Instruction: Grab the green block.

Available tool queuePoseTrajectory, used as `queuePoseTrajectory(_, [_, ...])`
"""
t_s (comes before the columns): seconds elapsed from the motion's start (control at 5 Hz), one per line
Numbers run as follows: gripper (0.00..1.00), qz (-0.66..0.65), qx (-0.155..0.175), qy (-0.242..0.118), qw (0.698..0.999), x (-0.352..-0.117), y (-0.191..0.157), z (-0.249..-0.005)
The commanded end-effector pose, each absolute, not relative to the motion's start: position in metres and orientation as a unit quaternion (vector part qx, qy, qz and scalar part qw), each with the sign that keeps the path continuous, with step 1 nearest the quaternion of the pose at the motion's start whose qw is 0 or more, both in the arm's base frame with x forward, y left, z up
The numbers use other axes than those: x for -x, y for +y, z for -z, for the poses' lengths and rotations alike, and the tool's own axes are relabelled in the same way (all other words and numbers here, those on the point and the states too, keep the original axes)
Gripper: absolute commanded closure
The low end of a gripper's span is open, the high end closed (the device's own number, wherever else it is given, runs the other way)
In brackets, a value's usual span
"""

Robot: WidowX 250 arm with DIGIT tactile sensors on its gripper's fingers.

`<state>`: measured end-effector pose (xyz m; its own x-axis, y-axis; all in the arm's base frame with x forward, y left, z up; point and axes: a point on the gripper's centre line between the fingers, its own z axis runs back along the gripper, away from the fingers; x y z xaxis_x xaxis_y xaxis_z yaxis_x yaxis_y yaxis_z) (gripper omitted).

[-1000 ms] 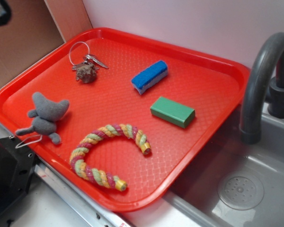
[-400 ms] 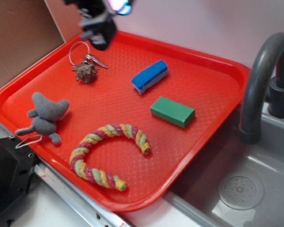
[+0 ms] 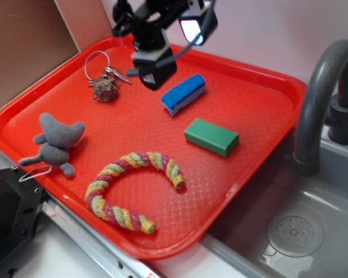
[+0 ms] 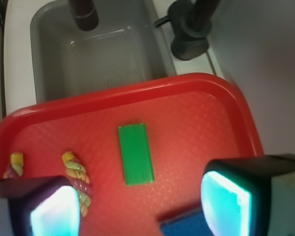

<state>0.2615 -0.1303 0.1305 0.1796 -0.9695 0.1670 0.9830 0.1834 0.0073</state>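
Note:
The green block (image 3: 211,136) lies flat on the red tray (image 3: 261,101), right of centre. In the wrist view the green block (image 4: 135,154) lies lengthwise ahead of my gripper (image 4: 140,206), in line with the gap between the fingers. My gripper (image 3: 174,49) hovers above the tray's back part, up and left of the block and just behind the blue sponge (image 3: 183,94). It is open and holds nothing. Its fingers (image 4: 226,201) glow cyan on their inner pads.
On the tray also lie a key ring (image 3: 107,81), a grey plush toy (image 3: 57,142) and a braided rope ring (image 3: 133,185). The blue sponge (image 4: 187,223) sits right under the right finger. A grey sink (image 3: 301,226) with a dark faucet (image 3: 319,98) lies to the right.
My gripper came into view at the top left, then moved right and downward over the tray, from above the keys to just behind the blue sponge. The objects have not moved.

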Motion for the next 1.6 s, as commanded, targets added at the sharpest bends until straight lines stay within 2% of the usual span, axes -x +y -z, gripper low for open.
queuePoseTrajectory(0.0, [0.0, 0.623, 0.047, -0.052, 0.779, -0.255, -0.144, -0.106])
queuePoseTrajectory(0.4, [0.0, 0.65, 0.033, -0.02, 0.759, -0.256, -0.158, -0.068])
queuePoseTrajectory(0.8, [0.0, 0.644, 0.013, 0.03, 0.765, -0.249, -0.157, -0.028])
queuePoseTrajectory(1.0, [0.0, 0.639, -0.01, 0.045, 0.768, -0.248, -0.159, -0.02])
queuePoseTrajectory(1.2, [1.0, 0.647, -0.026, 0.051, 0.76, -0.245, -0.165, -0.015])
queuePoseTrajectory(1.4, [1.0, 0.641, -0.032, 0.057, 0.765, -0.245, -0.165, -0.013])
